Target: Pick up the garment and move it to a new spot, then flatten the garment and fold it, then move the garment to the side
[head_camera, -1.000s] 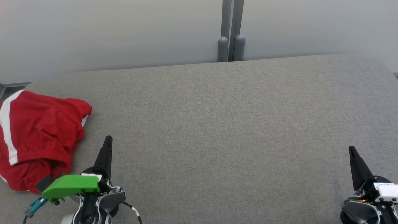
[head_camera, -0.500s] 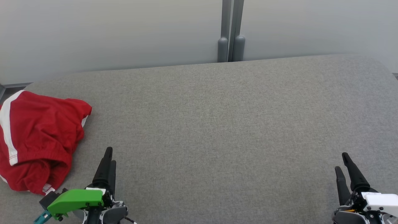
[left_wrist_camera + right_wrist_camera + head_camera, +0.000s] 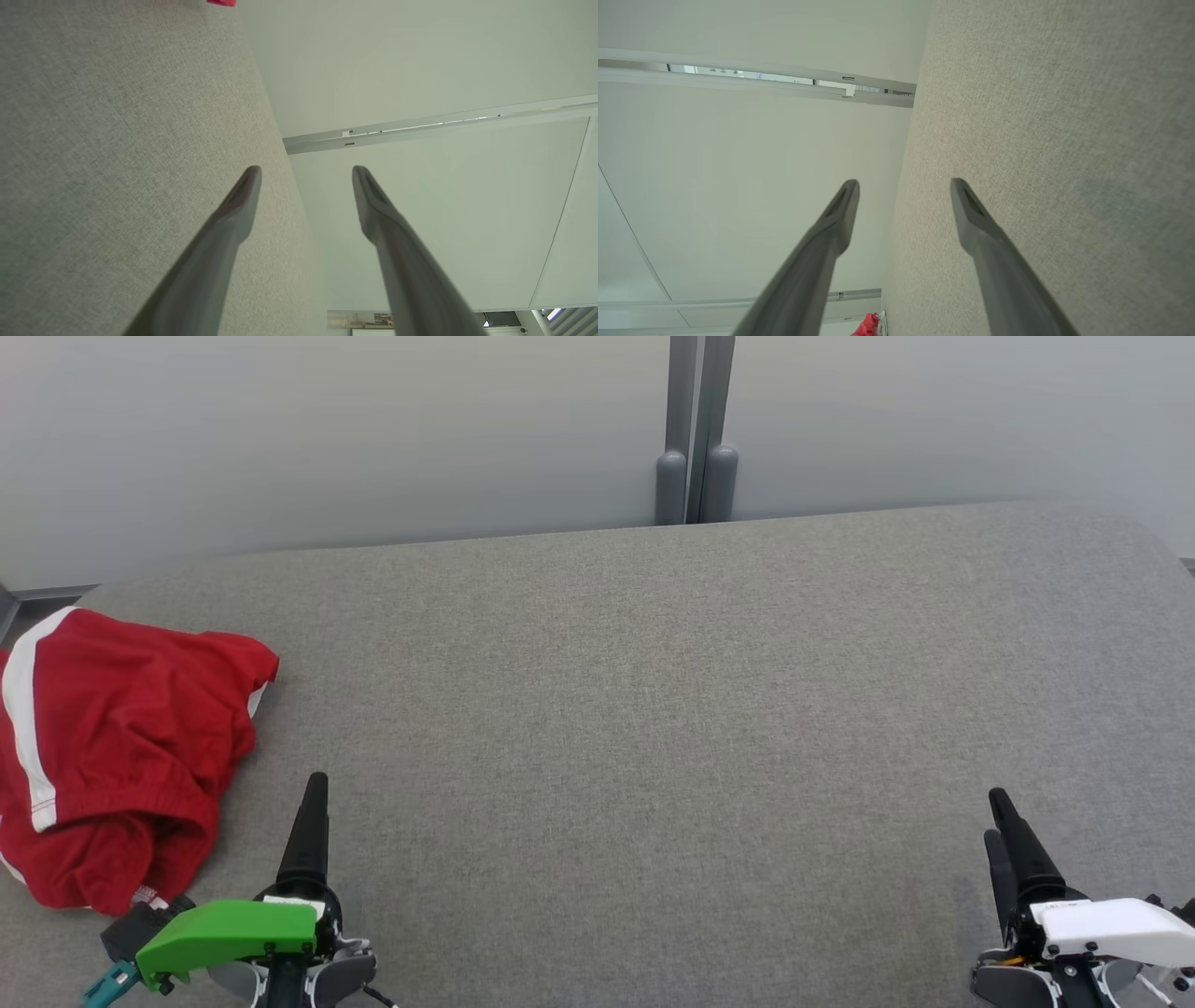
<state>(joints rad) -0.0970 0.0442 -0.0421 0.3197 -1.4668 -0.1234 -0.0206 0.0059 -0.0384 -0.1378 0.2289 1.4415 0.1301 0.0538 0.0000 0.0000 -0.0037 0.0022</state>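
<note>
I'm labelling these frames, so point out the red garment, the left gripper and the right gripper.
red garment (image 3: 121, 747), head view, crumpled red middle.
left gripper (image 3: 306, 169), left wrist view, midway between fingertips.
right gripper (image 3: 904, 182), right wrist view, midway between fingertips.

Red garment (image 3: 112, 747), perhaps shorts, runs off the left edge.

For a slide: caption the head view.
Red garment crumpled on grey table; left gripper, right gripper open, empty.

The garment (image 3: 121, 756) lies at the table's (image 3: 653, 709) left end.
</note>
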